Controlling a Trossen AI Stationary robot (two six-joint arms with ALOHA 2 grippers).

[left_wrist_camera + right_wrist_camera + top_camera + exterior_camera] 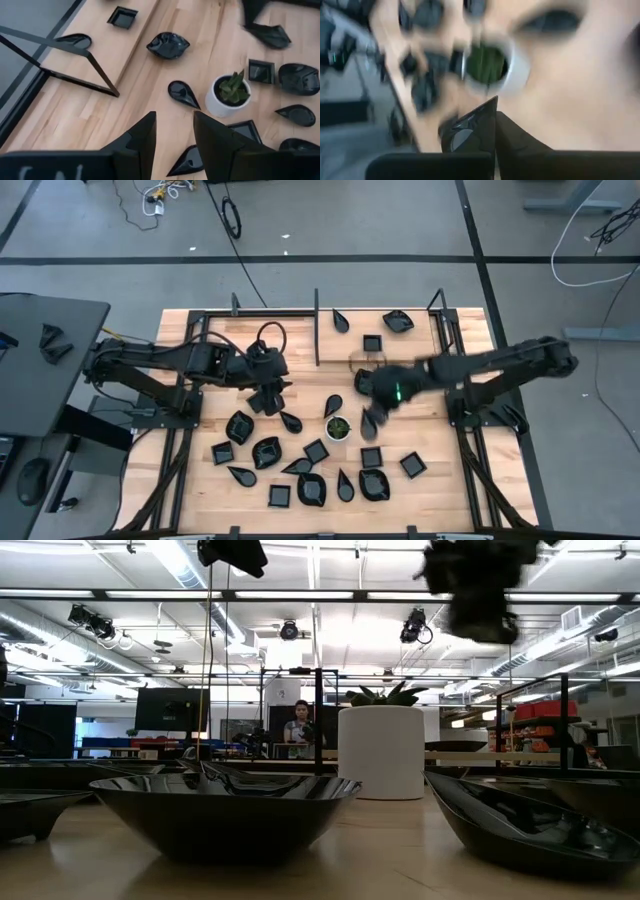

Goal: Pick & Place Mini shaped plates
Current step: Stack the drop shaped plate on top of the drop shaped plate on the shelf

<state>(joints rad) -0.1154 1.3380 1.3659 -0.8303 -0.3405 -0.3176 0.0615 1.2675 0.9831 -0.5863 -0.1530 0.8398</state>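
Note:
Several glossy black mini plates (300, 465) lie flat on the wooden table, mostly near its near edge. Three more (372, 343) sit toward the far edge. My left gripper (270, 395) hovers open and empty above the table, left of the white pot with the green plant (338, 427). The left wrist view shows a teardrop plate (184, 94) and a leaf-shaped plate (168, 45) ahead of its fingers. My right gripper (373, 418) is just right of the pot, raised and shut on one black plate (270, 36). The right wrist view is blurred. My right gripper pinches a black plate between its two fingers, which come down from above. Its edge (467, 129) shows beside the shut fingers. The plate is lifted clear of the table and hangs tilted below the fingers (252, 10). Blur hides which shape it is.
A black metal frame (316, 330) stands along the table's far part, with uprights and a bar (75, 60) on the wood. The pot (227, 95) stands between the two grippers. Bare wood lies around the table's middle (310, 395). A person (298, 725) stands far behind the table.

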